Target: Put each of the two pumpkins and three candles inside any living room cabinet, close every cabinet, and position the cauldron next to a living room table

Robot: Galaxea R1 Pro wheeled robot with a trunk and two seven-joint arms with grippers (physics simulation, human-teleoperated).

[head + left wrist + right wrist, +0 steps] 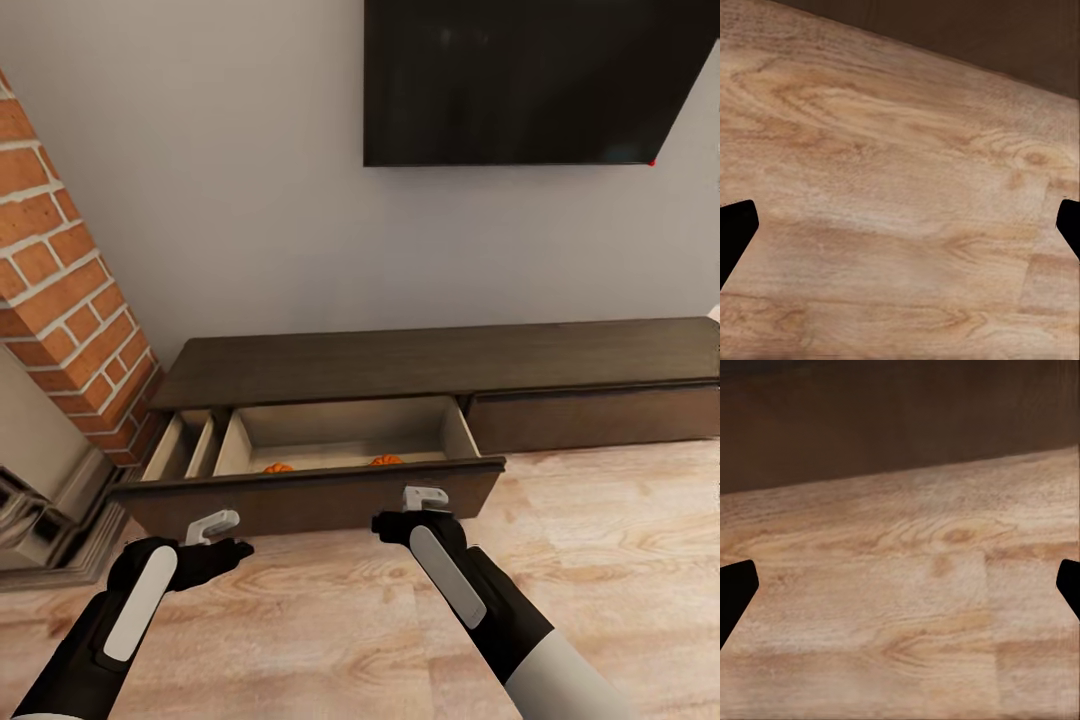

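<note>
1. The cabinet (440, 365) is a long, low, dark-brown unit standing against the grey wall (220, 200). Its long axis runs left to right across the head view, under a black screen (530, 80) mounted on the wall.
2. One wide drawer (320, 490) at the cabinet's left end is pulled out toward the robot, with its pale beige lining showing. A second drawer front (595, 415) to its right sits flush and closed.
3. Two orange pumpkins lie inside the open drawer, close behind its front panel, and only their tops show. One pumpkin (278, 467) is left of centre and the other pumpkin (385, 460) is right of centre, well apart from each other.
4. Which way the pumpkins' stems point cannot be told, since the drawer front hides most of each.
5. The left claw (215, 535) hangs low over the wooden floor (600, 540), just in front of the drawer's left part. In the left wrist view its fingertips (736, 232) sit at opposite edges, so it is spread wide and holds nothing.
6. The right claw (425, 503) is near the drawer front, toward its right end. Whether it touches the panel cannot be told. In the right wrist view its fingertips (736, 592) are likewise far apart, spread wide and empty.
7. A brick column (70, 300) stands to the left of the cabinet.
</note>
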